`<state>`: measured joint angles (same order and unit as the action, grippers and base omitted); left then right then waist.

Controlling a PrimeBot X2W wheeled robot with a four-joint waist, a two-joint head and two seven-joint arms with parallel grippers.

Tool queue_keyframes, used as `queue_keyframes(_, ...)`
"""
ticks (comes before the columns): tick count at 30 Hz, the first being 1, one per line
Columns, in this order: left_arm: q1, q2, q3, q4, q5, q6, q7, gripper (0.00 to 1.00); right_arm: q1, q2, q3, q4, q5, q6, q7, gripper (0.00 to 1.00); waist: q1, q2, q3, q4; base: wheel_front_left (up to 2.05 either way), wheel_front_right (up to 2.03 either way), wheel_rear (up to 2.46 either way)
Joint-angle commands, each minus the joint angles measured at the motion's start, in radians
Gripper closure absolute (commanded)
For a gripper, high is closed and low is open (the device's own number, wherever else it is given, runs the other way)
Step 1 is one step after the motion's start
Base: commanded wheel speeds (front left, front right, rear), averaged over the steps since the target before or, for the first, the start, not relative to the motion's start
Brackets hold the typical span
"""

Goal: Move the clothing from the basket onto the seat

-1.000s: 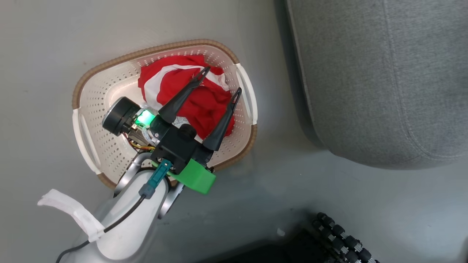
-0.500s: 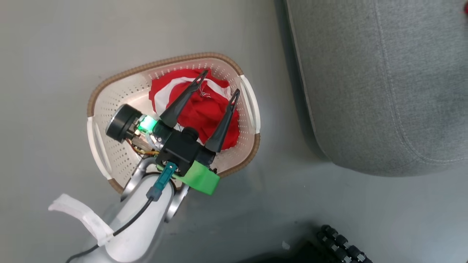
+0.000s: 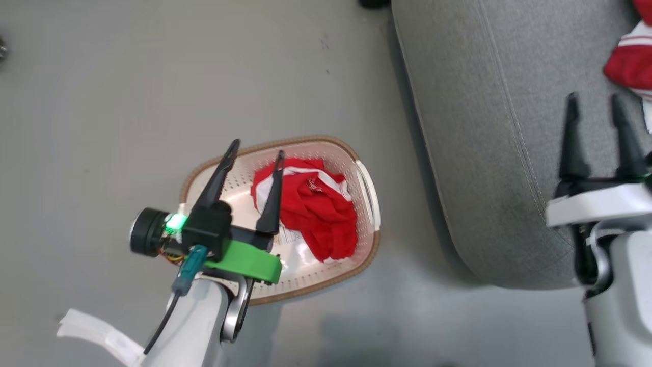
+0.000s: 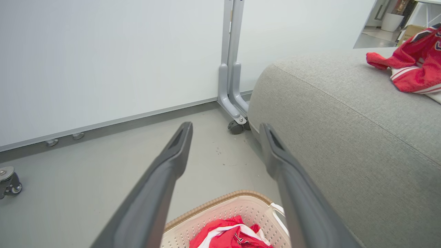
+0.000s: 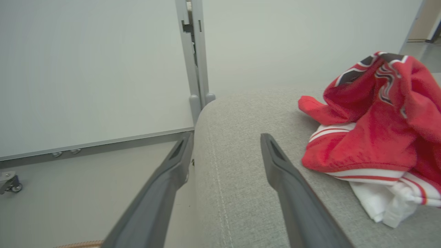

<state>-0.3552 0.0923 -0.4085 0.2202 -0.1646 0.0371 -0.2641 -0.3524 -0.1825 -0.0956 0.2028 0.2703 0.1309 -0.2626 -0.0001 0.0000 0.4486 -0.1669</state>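
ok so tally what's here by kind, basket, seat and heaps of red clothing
basket: 1
seat: 1
red clothing heaps: 2, basket heap and seat heap
total: 4

Left pincer [image 3: 257,148] drawn aside, off the clothing [image 3: 316,214] — right pincer [image 3: 595,97] newly in view

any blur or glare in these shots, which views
Head view: glare on the basket floor, right gripper slightly smeared. Left wrist view: crisp, but the left gripper softens near the lens. Right wrist view: fairly crisp, clothing on the seat clear.
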Motion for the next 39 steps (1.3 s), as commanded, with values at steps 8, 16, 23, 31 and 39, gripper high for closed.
queue_keyframes(8, 0.155, -0.034, 0.142, -0.04, -0.032, 0.015, 0.0, 0.0, 0.155, 0.03, 0.134, -0.065, -0.018, 0.0, -0.003, 0.0, 0.0001, 0.0, -0.287, 0.182, 0.0, 0.0, 0.0)
queue_keyframes(16, 0.314, -0.041, 0.232, -0.131, -0.03, -0.002, 0.0, 0.0, 0.285, 0.036, 0.178, -0.124, -0.063, 0.0, -0.003, 0.0, 0.0001, 0.0, -0.408, 0.216, 0.0, 0.0, 0.0)
queue_keyframes(23, 0.44, -0.042, 0.244, -0.222, 0.012, -0.003, 0.0, 0.0, 0.411, 0.058, 0.144, -0.164, -0.15, 0.0, -0.003, 0.0, 0.0001, 0.0, -0.46, 0.206, 0.0, 0.0, 0.0)
queue_keyframes(31, 0.517, -0.041, 0.256, -0.237, 0.001, 0.003, 0.0, 0.0, 0.51, 0.093, 0.117, -0.163, -0.151, 0.0, -0.003, 0.0, 0.0001, 0.0, -0.489, 0.189, 0.0, 0.0, 0.0)
queue_keyframes(39, 0.518, -0.041, 0.278, -0.227, -0.009, -0.019, 0.0, 0.0, 0.486, 0.095, 0.148, -0.164, -0.146, 0.0, -0.003, 0.0, 0.0001, 0.0, -0.492, 0.172, 0.0, 0.0, 0.0)
